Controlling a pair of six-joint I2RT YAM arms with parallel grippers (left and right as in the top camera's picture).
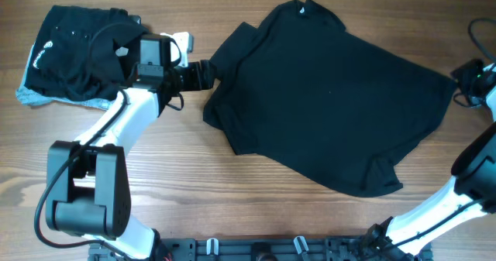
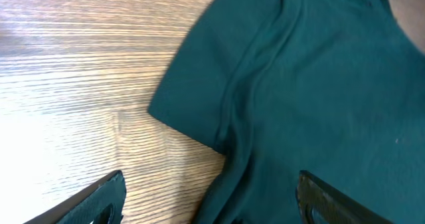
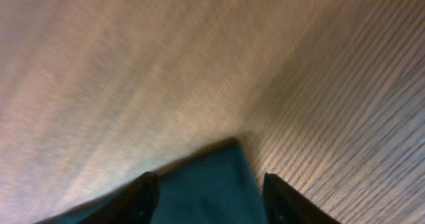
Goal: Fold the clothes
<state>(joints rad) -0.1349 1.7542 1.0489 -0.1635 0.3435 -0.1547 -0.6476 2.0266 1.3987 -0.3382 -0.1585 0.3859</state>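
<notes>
A black T-shirt (image 1: 325, 91) lies spread flat on the wooden table, collar at the far side. My left gripper (image 1: 208, 73) is open at the shirt's left sleeve. In the left wrist view its fingers (image 2: 211, 184) straddle the sleeve's edge (image 2: 219, 98), one finger over bare wood and one over the cloth. My right gripper (image 1: 457, 75) is open at the shirt's right corner. In the right wrist view that corner (image 3: 219, 184) lies between the two fingers (image 3: 211, 184). Neither gripper is closed on the cloth.
A folded black garment (image 1: 74, 52) sits at the far left on a grey and white piece (image 1: 31, 98). A small white piece is part of the left gripper. Bare wood (image 1: 232, 199) runs along the front of the table.
</notes>
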